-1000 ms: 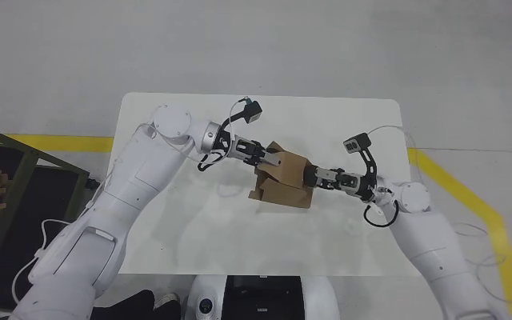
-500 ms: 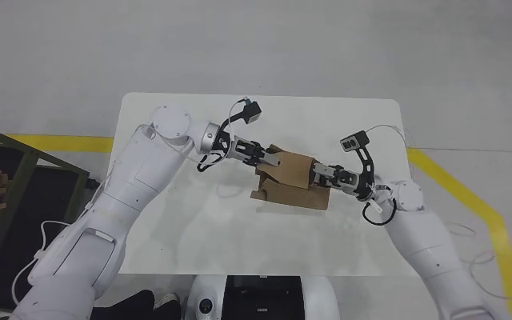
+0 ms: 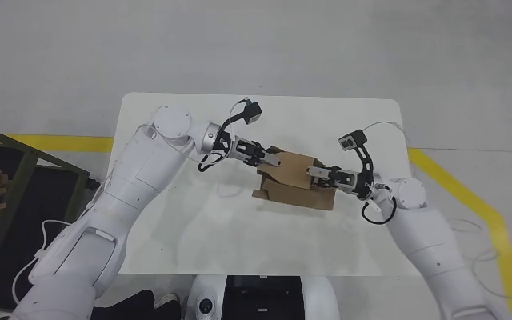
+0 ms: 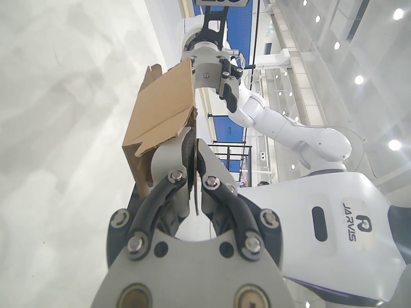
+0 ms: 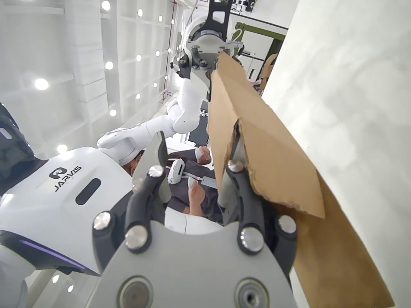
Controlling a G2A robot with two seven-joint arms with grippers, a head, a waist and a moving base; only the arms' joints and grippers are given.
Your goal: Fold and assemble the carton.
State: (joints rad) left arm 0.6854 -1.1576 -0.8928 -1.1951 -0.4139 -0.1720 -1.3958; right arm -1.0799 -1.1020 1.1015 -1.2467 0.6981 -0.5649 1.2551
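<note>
A brown cardboard carton (image 3: pixel 296 184), partly unfolded, is held up over the middle of the white table (image 3: pixel 176 224) between my two arms. My left gripper (image 3: pixel 266 159) is at its left end, shut on a thin flap edge; in the left wrist view the flap (image 4: pixel 195 174) stands pinched between the pads, with the carton (image 4: pixel 160 113) beyond. My right gripper (image 3: pixel 318 173) is at the carton's right end, open. In the right wrist view one finger (image 5: pixel 235 149) sits tucked in a slit between the carton (image 5: pixel 276 161) panels, and the other finger (image 5: pixel 157 152) stands free.
Bare table surface (image 3: pixel 352 120) lies on every side of the carton. A yellow line (image 3: pixel 56 142) runs on the floor past both ends of the table, and a dark crate (image 3: pixel 20 184) stands off the left end.
The carton's right end has spread out towards the right and lies flatter. My right gripper has moved a little to the left, over it. The left gripper keeps its hold in place.
</note>
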